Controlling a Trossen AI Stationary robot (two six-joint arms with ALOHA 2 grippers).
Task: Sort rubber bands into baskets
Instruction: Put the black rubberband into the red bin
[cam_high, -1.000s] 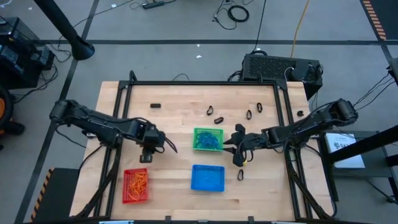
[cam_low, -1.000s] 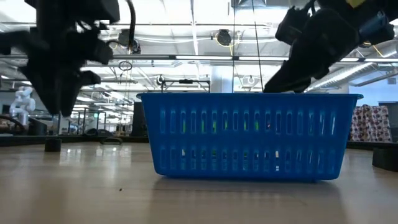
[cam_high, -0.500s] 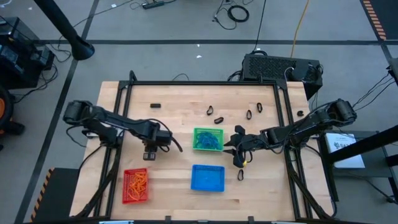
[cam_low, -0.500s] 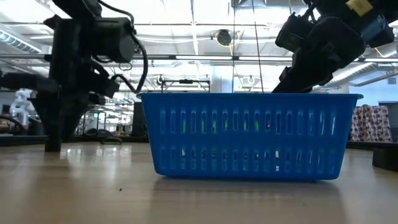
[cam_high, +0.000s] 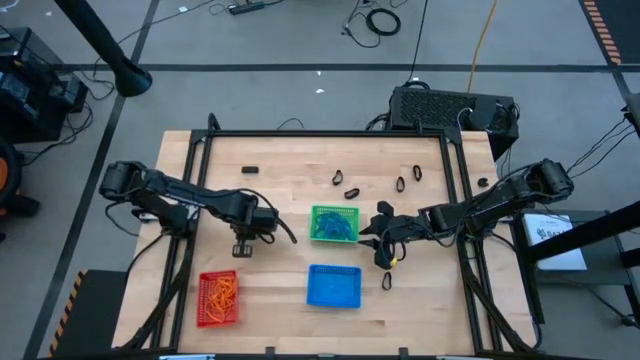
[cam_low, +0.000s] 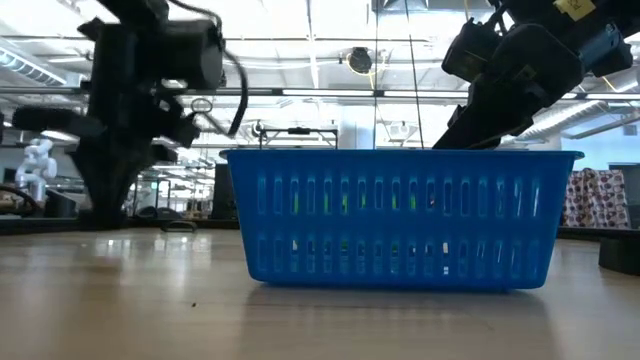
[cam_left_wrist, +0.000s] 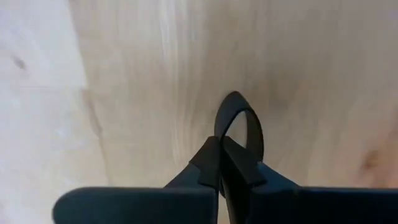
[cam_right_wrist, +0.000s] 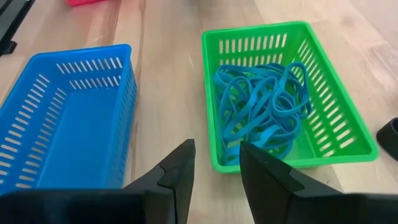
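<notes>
Pinching a black rubber band (cam_left_wrist: 239, 124) against the wooden surface (cam_high: 280, 200), the left end effector (cam_left_wrist: 222, 163) is working left of the green basket (cam_high: 335, 224), fingers pressed together on the loop. Hovering just right of the green basket, the right end effector (cam_right_wrist: 216, 163) is staying spread, holding nothing.

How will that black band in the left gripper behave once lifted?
Probably floppy: the black band is a thin loop already squashed to a narrow teardrop between the shut left gripper fingers. Likely very light, so it should lift easily off the table. It may sag or swing, since only one end is pinched.
</notes>
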